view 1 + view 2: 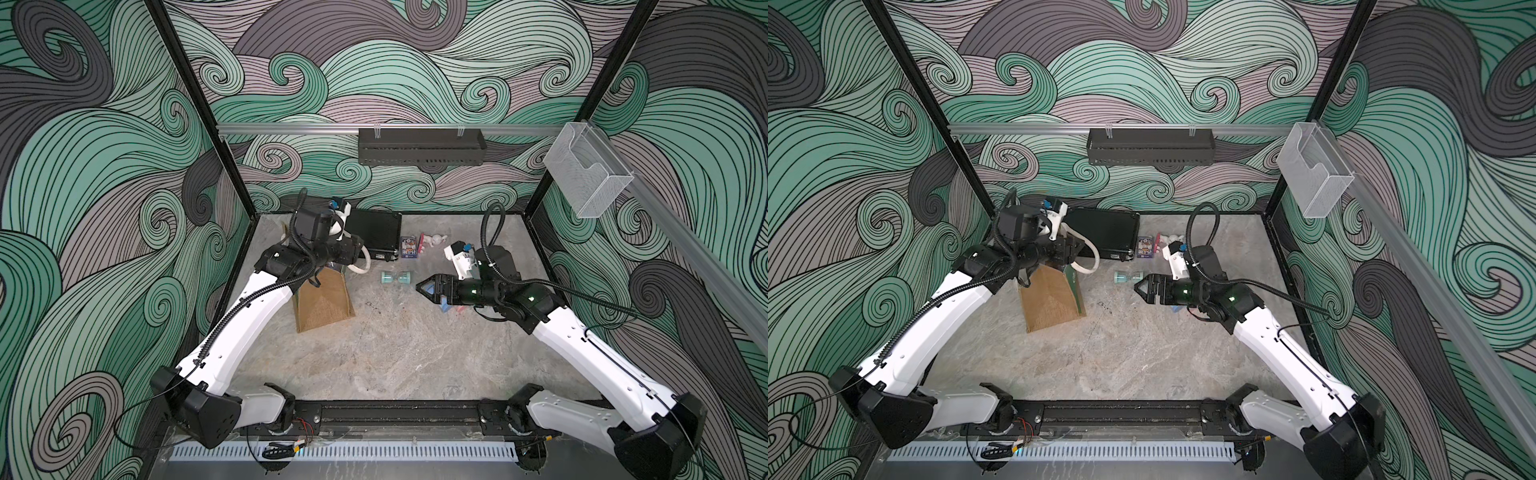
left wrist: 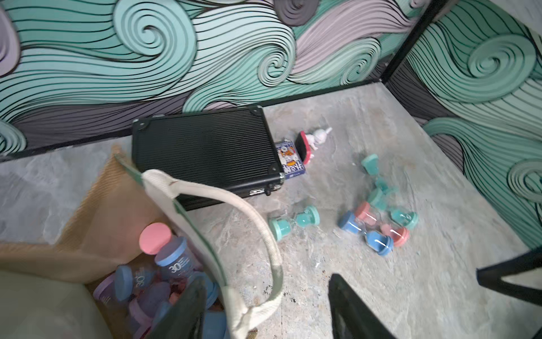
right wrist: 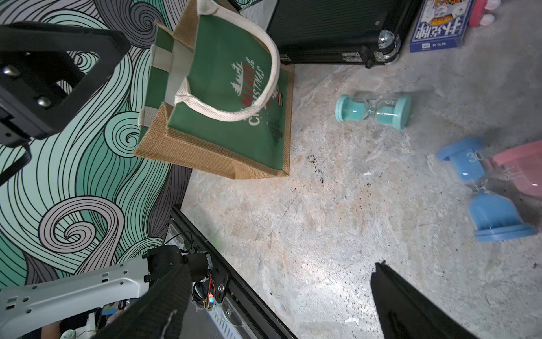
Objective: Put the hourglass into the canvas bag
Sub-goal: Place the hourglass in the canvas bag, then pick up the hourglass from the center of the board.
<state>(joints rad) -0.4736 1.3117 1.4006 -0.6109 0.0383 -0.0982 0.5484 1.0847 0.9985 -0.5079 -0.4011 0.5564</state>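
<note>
At the far left of the marbled table (image 1: pixel 395 357), the left gripper (image 2: pixel 268 280) hovers over the mouth of the canvas bag (image 1: pixel 326 305) with its jaws parted. One dark finger (image 2: pixel 181 308) hangs above the mouth and the other is outside above the table, with the bag's green side panel and a cream handle (image 2: pixel 159 183) between them. Whether either finger touches the fabric cannot be told. The bag stands upright with its burlap face toward the near side. The left wrist view shows several hourglasses (image 2: pixel 173 258) lying in it, their blue, pink and purple ends jumbled together. Just beyond the bag, a ribbed black case (image 1: pixel 374 232) lies flat against the far wall. A blue box of playing cards (image 1: pixel 408 248) sits at its right end, and a small white figurine (image 1: pixel 437 240) is just right of that. The teal hourglass (image 1: pixel 395 277) lies on its side on the bare table, right of the bag and apart from it, between the bag and the right gripper (image 3: pixel 277 264); nothing touches it. The right gripper is well above the table and points left at the hourglass from nearby, its jaws spread wide and empty. Partly under it and to its right lies a loose cluster of further hourglasses (image 2: pixel 378 223), blue, pink and teal.
</note>
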